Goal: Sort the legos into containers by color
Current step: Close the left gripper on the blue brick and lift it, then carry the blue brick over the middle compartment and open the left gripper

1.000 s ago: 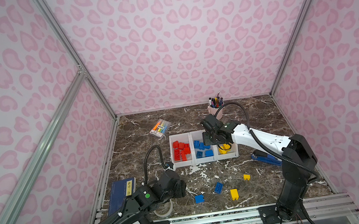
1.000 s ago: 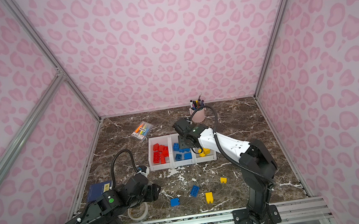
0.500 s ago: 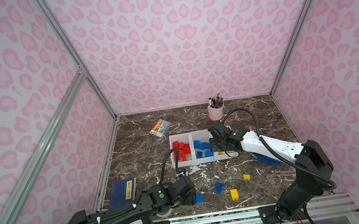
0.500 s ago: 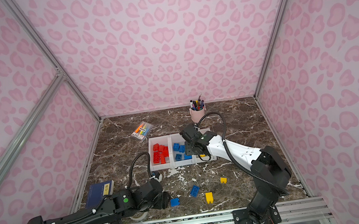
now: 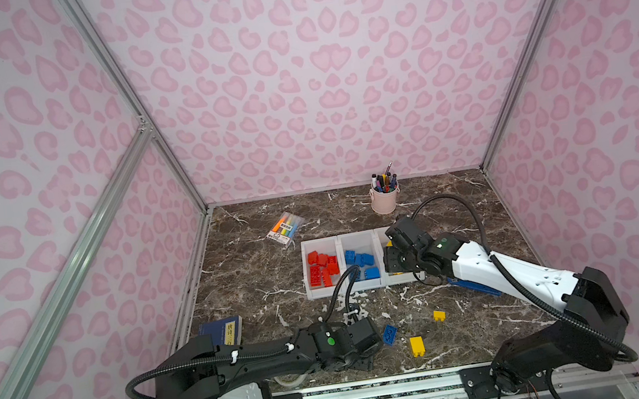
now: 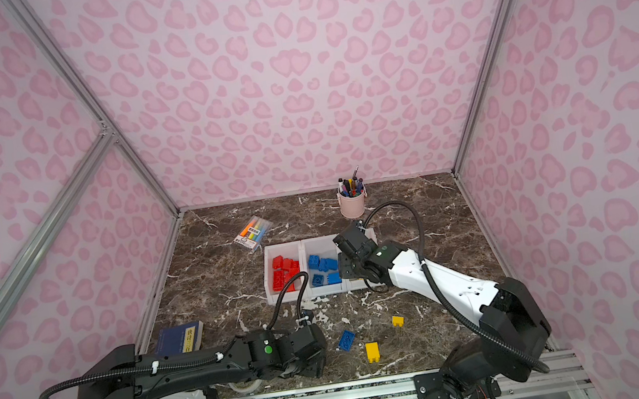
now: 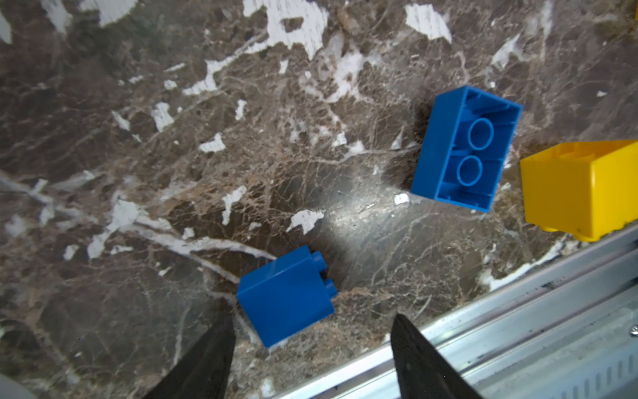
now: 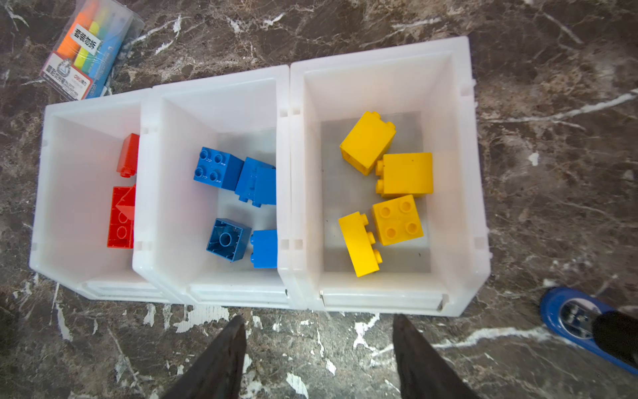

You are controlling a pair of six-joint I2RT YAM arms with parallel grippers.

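Three white containers (image 5: 319,244) stand in a row mid-table. The left one holds red legos (image 5: 320,269), the middle one blue legos (image 5: 362,264), the right one yellow legos (image 8: 386,186). My right gripper (image 8: 317,328) hangs open and empty over the front lip of the containers (image 8: 379,297). My left gripper (image 7: 310,328) is open near the front rail, with a small blue brick (image 7: 286,293) lying just ahead of its fingertips, untouched. Beyond it lie an upside-down blue oblong brick (image 7: 466,148) and a yellow brick (image 7: 580,186). A small yellow brick (image 5: 439,315) lies further right.
A pink pen cup (image 5: 384,199) and a highlighter pack (image 5: 286,230) stand behind the containers. A blue book (image 5: 224,331) and a tape roll (image 5: 289,380) lie by the left arm. A blue tool (image 8: 587,321) lies under the right arm. The metal rail (image 7: 518,328) marks the front edge.
The left arm has stretched rightward along the front edge toward the loose bricks. The right gripper has drawn back from over the bins toward their front right.
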